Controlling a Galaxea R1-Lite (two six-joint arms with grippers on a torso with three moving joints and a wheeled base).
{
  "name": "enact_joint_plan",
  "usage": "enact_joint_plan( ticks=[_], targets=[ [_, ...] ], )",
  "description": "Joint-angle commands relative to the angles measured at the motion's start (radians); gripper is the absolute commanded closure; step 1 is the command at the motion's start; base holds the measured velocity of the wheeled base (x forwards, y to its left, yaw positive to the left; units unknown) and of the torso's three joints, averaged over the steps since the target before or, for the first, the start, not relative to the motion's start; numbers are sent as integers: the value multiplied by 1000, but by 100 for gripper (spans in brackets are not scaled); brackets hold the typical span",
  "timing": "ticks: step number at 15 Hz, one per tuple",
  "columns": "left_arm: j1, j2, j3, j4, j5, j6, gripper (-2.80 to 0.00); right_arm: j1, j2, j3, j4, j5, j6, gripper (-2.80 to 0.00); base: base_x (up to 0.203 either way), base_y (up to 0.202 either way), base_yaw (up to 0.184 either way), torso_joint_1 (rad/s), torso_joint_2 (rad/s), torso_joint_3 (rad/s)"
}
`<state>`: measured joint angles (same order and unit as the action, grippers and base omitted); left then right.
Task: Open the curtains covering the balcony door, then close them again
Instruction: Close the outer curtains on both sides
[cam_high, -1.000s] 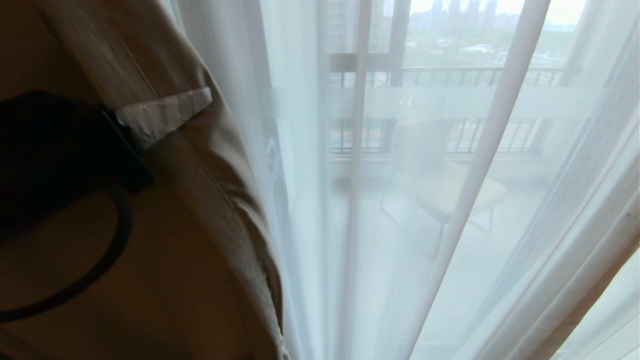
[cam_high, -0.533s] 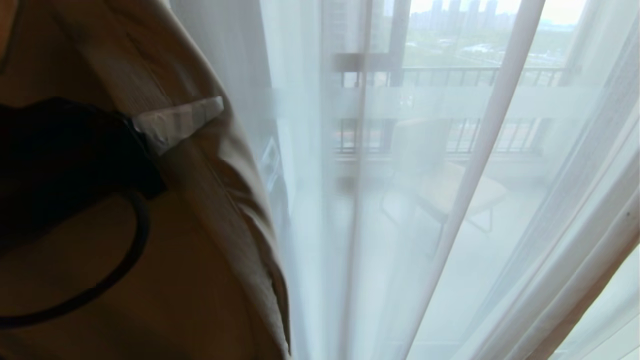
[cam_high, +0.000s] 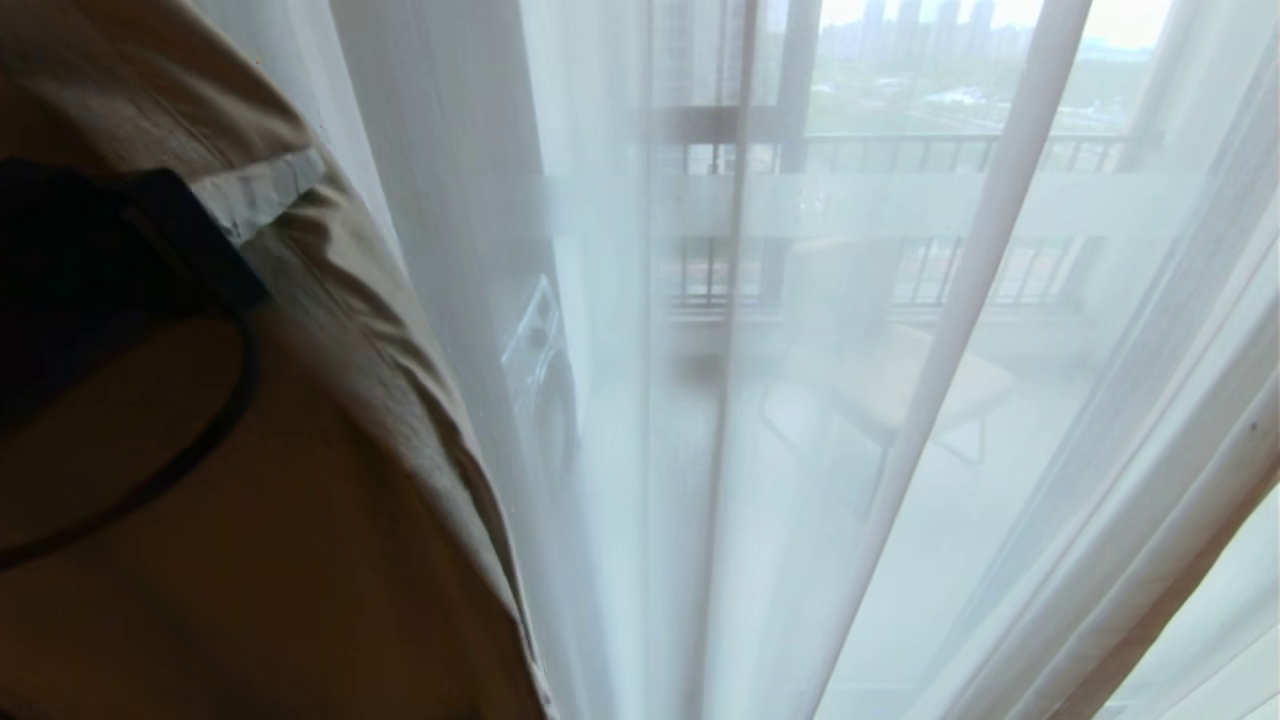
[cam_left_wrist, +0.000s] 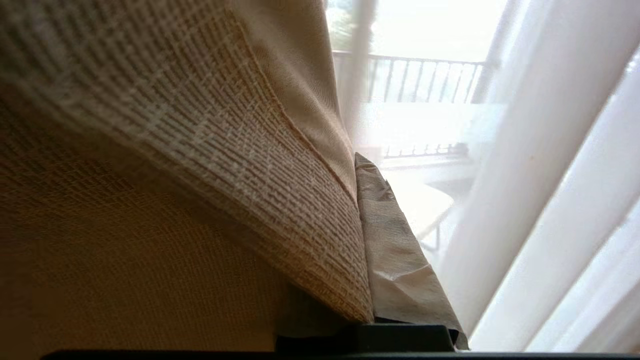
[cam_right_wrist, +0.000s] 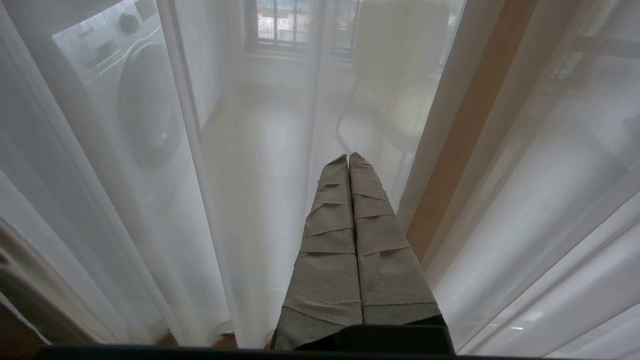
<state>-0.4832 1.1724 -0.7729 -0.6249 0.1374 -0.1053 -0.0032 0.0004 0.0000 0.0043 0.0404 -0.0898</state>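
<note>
Head view: left end effector (cam_high: 255, 195) clamped on the curtains (cam_high: 330, 470); frosted band's (cam_high: 900, 205) characters seemingly unreadable.

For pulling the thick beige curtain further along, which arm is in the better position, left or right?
Left. The left gripper is shut on the beige curtain at its hem. The right gripper is shut on nothing, pointing at the sheer white layer, apart from the thick cloth.

Black left tool (cam_high: 262, 200) with tape-wrapped grey fingers (cam_left_wrist: 395, 250), black looped cable (cam_high: 180, 455).
</note>
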Motion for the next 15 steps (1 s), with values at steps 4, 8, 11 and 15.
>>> enact_joint_plan(
  ticks=[4, 8, 11, 15],
  targets=[
    [260, -19, -28, -6, -5, 4, 0, 0, 0, 0, 0, 1, -1, 0, 0, 0, 0, 0, 0, 0],
    [386, -19, -37, -6, -8, 3, 0, 0, 0, 0, 0, 1, -1, 0, 0, 0, 0, 0, 0, 0],
    [397, -19, -37, -4, -9, 3, 0, 0, 0, 0, 0, 1, -1, 0, 0, 0, 0, 0, 0, 0],
    [389, -31, -28, 0, -13, 4, 0, 0, 0, 0, 0, 1, -1, 0, 0, 0, 0, 0, 0, 0]
  ],
)
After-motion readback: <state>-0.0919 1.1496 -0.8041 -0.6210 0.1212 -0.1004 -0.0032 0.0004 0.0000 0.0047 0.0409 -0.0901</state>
